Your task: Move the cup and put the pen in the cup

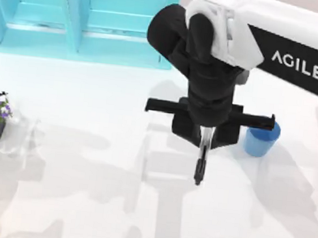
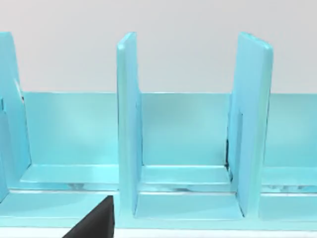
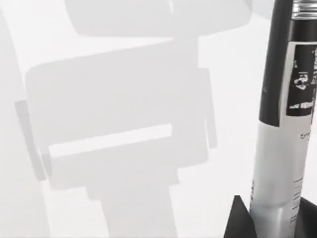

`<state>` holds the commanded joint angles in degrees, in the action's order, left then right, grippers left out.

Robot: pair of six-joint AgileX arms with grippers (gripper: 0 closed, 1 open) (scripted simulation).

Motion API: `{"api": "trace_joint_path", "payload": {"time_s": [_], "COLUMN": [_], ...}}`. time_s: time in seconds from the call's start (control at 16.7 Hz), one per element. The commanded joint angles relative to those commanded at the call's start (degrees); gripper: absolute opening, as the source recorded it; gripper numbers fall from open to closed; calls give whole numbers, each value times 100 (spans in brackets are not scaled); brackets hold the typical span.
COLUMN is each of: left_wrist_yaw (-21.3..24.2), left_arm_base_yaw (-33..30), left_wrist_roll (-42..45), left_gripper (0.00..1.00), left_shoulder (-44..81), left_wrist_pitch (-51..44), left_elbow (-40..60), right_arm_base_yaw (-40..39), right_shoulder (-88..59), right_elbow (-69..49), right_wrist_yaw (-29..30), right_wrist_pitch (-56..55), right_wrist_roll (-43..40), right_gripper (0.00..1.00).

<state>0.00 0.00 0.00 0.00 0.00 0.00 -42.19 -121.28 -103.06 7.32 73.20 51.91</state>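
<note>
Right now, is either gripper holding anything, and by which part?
Yes: the right gripper holds the pen by the white-grey end of its barrel, black cap pointing away, left of the cup.

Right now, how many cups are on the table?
1. The blue cup stands at the table's right side, just right of the right gripper, which holds the pen. The arm covers some table, so another could be hidden.

top: overhead, downward | left wrist: faces shelf (image 2: 188, 148) | right wrist: near table (image 3: 124, 74)
</note>
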Motion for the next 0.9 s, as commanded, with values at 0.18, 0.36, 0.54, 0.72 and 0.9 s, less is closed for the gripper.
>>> {"api": "trace_joint_path", "payload": {"time_s": [0.18,0.36,0.54,0.72,0.9], "left_wrist_yaw": [0,0,0,0,0], "left_arm_base_yaw": [0,0,0,0,0], "left_wrist_roll": [0,0,0,0,0], "left_gripper": [100,100,100,100,100], "left_shoulder": [0,0,0,0,0], "left_wrist_pitch": [0,0,0,0,0], "left_elbow": [0,0,0,0,0], "right_arm_base_yaw": [-70,-162,-277,-413,-557], "right_shoulder": [109,312,626,1056,1563], "right_elbow": [600,1438,2388,3360,4289], "right_wrist_yaw": [608,1431,2360,3307,4182], "right_wrist_pitch": [-876,-2305,-4140,-6211,-8244], "right_wrist_roll": [-472,-1125,-1876,-2654,-3400], "right_gripper": [0,0,0,0,0]}}
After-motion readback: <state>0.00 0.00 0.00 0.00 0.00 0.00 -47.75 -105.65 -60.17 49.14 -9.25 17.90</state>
